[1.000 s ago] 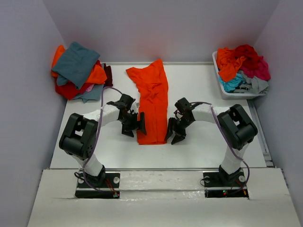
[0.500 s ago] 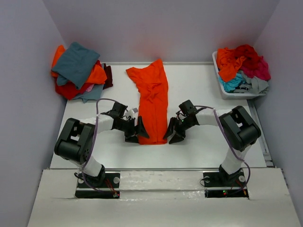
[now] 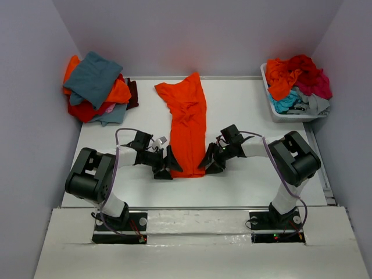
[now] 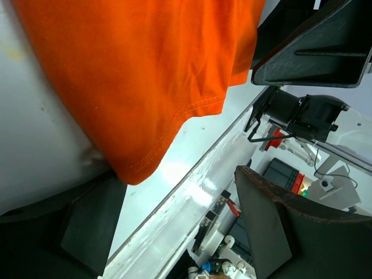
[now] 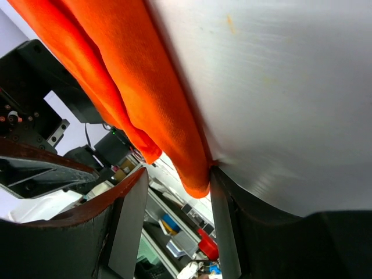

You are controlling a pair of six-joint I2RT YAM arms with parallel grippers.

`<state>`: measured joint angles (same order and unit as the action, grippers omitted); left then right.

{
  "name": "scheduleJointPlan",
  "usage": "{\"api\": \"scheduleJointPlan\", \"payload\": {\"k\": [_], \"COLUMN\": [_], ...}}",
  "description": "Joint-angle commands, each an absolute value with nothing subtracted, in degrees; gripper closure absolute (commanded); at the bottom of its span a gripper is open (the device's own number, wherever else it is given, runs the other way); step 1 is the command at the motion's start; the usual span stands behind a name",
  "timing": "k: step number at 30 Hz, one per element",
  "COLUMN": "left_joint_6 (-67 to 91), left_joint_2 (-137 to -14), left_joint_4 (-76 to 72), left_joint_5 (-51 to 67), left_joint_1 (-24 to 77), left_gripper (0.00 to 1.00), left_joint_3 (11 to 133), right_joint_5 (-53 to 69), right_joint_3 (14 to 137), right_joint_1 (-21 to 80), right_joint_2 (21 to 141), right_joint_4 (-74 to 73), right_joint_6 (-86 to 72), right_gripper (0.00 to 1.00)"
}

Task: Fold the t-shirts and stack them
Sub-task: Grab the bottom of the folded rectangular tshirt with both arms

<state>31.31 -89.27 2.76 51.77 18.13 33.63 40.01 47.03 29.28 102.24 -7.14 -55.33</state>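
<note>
Partway through, it seems: a rough stack of shirts (image 3: 96, 87) sits at ten o'clock, more crowd the bin (image 3: 285, 116) at two, and the orange t-shirt (image 3: 187, 125) lies in a long strip mid-worktop (image 3: 256, 168), with the left end effector (image 3: 168, 165) and right end effector (image 3: 207, 163) both agape, gripping nothing, flanking its near hem.

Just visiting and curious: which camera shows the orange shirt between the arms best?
The top external view: it shows the whole orange t-shirt laid out long and narrow on the table. The left wrist view catches only a hemmed corner, the right wrist view only a folded edge.
</note>
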Motion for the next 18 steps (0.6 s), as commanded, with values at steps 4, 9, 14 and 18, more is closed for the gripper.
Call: {"api": "scheduleJointPlan", "payload": {"k": [4, 9, 14, 18], "left_joint_6": [32.0, 33.4, 35.2, 36.2], "left_joint_2": [-88.2, -88.9, -92.0, -93.3], "left_joint_4": [2.6, 0.4, -4.6, -5.8], "left_joint_5": [45.4, 46.2, 48.7, 50.1], "left_joint_1": [16.3, 15.8, 15.3, 14.8], "left_gripper": [0.11, 0.12, 0.14, 0.15], "left_joint_3": [31.4, 31.6, 31.3, 30.8], "right_joint_5": [35.8, 35.8, 35.5, 35.2], "right_joint_3": [46.1, 46.2, 46.3, 46.5], "right_joint_1": [29.1, 29.1, 29.1, 29.1], "right_joint_2": [101.9, 101.3, 100.8, 100.5], "right_joint_4": [-4.7, -5.4, -6.2, -7.0], "right_joint_6": [-55.4, -55.3, -54.8, -54.6], "right_gripper": [0.55, 0.59, 0.6, 0.6]}}
